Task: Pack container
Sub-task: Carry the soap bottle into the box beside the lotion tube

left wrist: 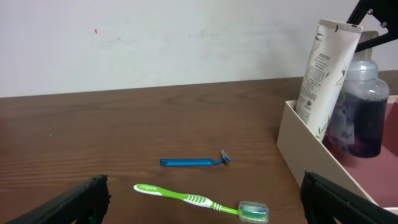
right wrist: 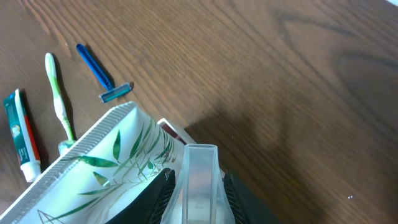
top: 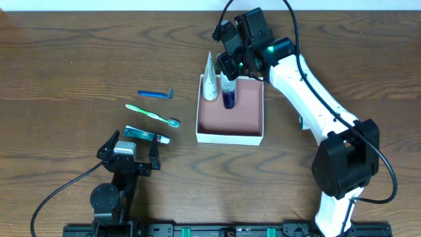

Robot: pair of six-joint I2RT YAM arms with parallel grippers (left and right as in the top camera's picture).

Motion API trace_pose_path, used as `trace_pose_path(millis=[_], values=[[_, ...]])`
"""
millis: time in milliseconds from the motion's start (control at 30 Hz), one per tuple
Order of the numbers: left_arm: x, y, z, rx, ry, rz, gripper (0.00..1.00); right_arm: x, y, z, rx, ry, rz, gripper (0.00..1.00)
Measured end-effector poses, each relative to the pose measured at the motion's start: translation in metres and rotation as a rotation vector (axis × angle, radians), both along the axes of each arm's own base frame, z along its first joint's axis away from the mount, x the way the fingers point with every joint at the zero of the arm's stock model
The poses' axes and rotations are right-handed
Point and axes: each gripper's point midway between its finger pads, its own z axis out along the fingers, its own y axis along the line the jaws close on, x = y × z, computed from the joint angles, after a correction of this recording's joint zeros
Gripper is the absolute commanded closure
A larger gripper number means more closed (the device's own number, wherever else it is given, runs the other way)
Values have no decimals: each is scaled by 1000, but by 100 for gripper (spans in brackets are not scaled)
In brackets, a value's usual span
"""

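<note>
The container, a white box with a pink-brown inside, sits at mid table. A white tube with green leaves stands against its far left wall. My right gripper is shut on the clear cap of a bottle of dark blue liquid that stands upright in the container beside the tube. The left wrist view shows the tube, the bottle and the container wall. My left gripper is open and empty near the front left, apart from everything.
Left of the container lie a blue razor, a green toothbrush and a green-and-white toothpaste packet. The razor and toothbrush lie just ahead of my left fingers. The right arm reaches over the container's far right corner.
</note>
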Motion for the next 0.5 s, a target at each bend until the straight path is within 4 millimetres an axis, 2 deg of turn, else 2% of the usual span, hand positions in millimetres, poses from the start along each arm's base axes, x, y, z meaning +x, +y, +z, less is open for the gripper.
trace_pose_path(millis=[33, 100, 167, 500], values=[[0, 0, 0, 0, 0, 0, 2, 0, 0, 0, 1, -2, 0, 72], [0, 0, 0, 0, 0, 0, 2, 1, 0, 1, 2, -3, 0, 62], [0, 0, 0, 0, 0, 0, 2, 1, 1, 1, 2, -6, 2, 57], [0, 0, 0, 0, 0, 0, 2, 2, 2, 2, 8, -15, 10, 50]])
